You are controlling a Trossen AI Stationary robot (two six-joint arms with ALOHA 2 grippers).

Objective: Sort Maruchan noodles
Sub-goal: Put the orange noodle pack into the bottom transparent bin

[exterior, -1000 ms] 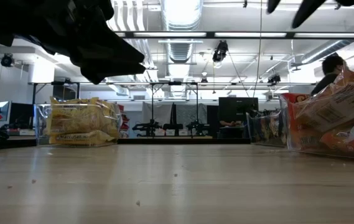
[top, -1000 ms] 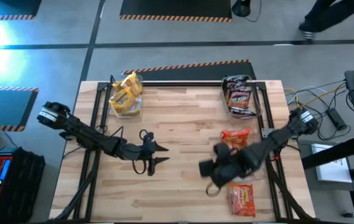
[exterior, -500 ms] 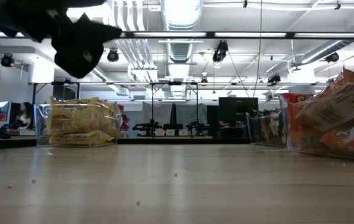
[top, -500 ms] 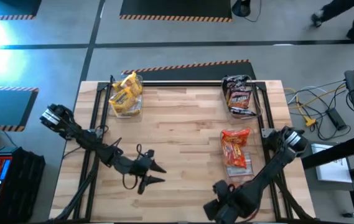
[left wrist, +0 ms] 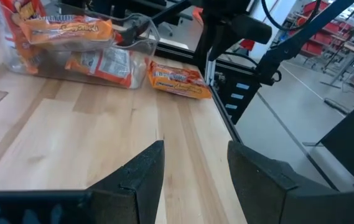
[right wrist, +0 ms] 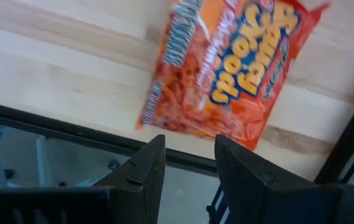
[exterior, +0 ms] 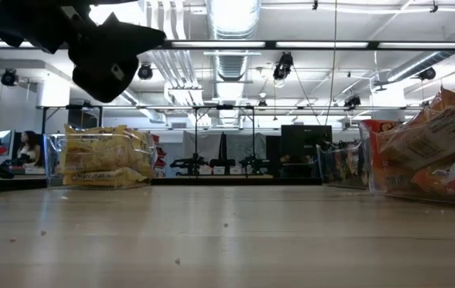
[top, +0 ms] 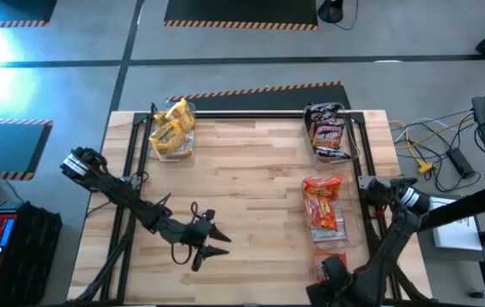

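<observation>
Orange noodle packets fill a clear bin (top: 323,209) at the table's right side. Yellow packets (top: 174,128) sit in a far-left bin and dark maroon ones (top: 327,130) in a far-right bin. One loose orange packet (right wrist: 226,68) lies flat on the wood at the near right corner, also seen in the left wrist view (left wrist: 177,78). My right gripper (right wrist: 189,165) hangs open above that packet, without touching it; in the high view its arm (top: 336,275) hides part of the packet. My left gripper (top: 218,241) is open above the near-middle table, fingers pointing right.
Black frame rails run along the table's left and right sides (top: 366,170). The near table edge shows just past the loose packet (right wrist: 71,127). Bare wood lies in the middle (top: 251,170). My left arm shows dark at the low view's upper left (exterior: 103,48).
My right gripper has swung from the table's middle-right toward the near edge and then right, ending over the loose orange packet. My left gripper has drifted a little toward the near edge, still open. The bins and packets have stayed put.
</observation>
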